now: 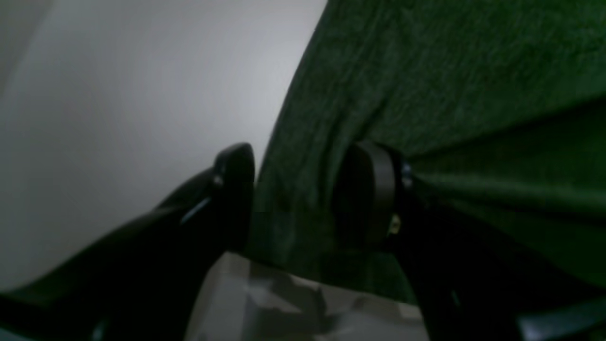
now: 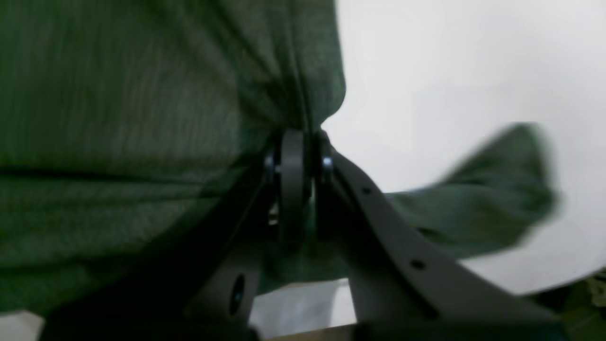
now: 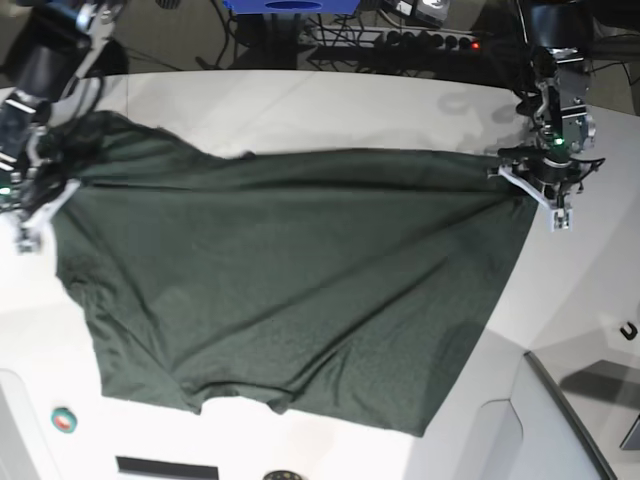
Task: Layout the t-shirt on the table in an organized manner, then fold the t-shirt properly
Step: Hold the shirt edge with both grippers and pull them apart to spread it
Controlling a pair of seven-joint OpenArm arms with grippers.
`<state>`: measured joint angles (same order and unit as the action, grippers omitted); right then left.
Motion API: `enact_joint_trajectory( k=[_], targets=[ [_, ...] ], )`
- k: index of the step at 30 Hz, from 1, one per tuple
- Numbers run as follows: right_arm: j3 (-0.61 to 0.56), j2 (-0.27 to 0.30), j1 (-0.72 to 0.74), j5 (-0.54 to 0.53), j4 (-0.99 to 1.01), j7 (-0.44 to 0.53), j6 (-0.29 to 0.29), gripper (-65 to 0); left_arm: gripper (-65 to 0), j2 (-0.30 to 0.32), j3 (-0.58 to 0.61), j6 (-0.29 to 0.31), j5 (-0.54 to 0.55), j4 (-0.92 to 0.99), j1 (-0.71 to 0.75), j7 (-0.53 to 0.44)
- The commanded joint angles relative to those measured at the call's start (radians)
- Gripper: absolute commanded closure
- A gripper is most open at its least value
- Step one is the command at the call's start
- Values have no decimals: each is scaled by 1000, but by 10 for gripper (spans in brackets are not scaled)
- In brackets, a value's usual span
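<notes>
Your right gripper (image 2: 298, 156) is pinched tight on a bunched edge of the t-shirt (image 2: 142, 118), the two pads nearly meeting with green cloth gathered between them. In the base view that gripper (image 3: 30, 205) sits at the table's (image 3: 330, 100) left edge, where the shirt's shoulder end rises toward it. Your left gripper (image 1: 303, 189) stands half apart with a fold of fabric between its pads; I'd judge it is not gripping that fold, though the wrist view is dim. It (image 3: 535, 180) works near the far right side of the table, at the shirt's corner there.

Between the two, the dark green t-shirt (image 3: 290, 290) is stretched across the middle of the tabletop, its far edge pulled almost straight. The near half sags unevenly toward the front edge, with ripples and a ragged lower outline.

So you're mid-layout: the spreading is under way, the cloth mostly open, but it isn't flat or square yet. No fold has been started.
</notes>
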<state>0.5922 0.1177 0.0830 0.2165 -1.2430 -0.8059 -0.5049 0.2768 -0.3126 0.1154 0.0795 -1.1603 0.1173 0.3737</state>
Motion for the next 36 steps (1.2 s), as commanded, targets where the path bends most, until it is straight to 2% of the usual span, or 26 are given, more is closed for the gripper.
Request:
enact_joint_trajectory(
  k=[1, 4, 10, 15, 19, 21, 25, 26, 30, 36],
  targets=[
    [4, 20, 28, 7, -16, 15, 5, -29, -311, 19, -6, -4, -11, -10, 5, 12],
    [-2, 44, 50, 8, -16, 13, 5, -29, -311, 28, -6, -4, -11, -39, 22, 12],
    [-10, 46, 85, 8, -17, 13, 5, -29, -311, 23, 0, -4, -4, -97, 22, 17],
    [-110, 46, 96, 14, -44, 10, 5, -29, -311, 14, 3, -4, -4, -183, 17, 20],
    [-130, 46, 140, 31, 4, 16, 7, -41, -311, 8, 2, -4, -11, -205, 9, 20],
    [-130, 47, 171, 33, 62, 16, 7, -102, -311, 6, 3, -4, -7, -200, -3, 20],
    [-128, 69, 179, 80, 87, 16, 7, -366, -311, -6, -1, -4, -11, -197, -8, 20],
    [-120, 66, 177, 102, 62, 16, 7, -384, -311, -6, 0, -4, -11, -198, -6, 20],
    [-128, 55, 47, 116, -177, 13, -2, -333, -311, -6, 2, -4, -11, -198, -5, 20],
    [-131, -45, -180, 114, -426, 20, -5, -336, -311, -6, -6, -4, -2, -205, 14, 20]
  ],
)
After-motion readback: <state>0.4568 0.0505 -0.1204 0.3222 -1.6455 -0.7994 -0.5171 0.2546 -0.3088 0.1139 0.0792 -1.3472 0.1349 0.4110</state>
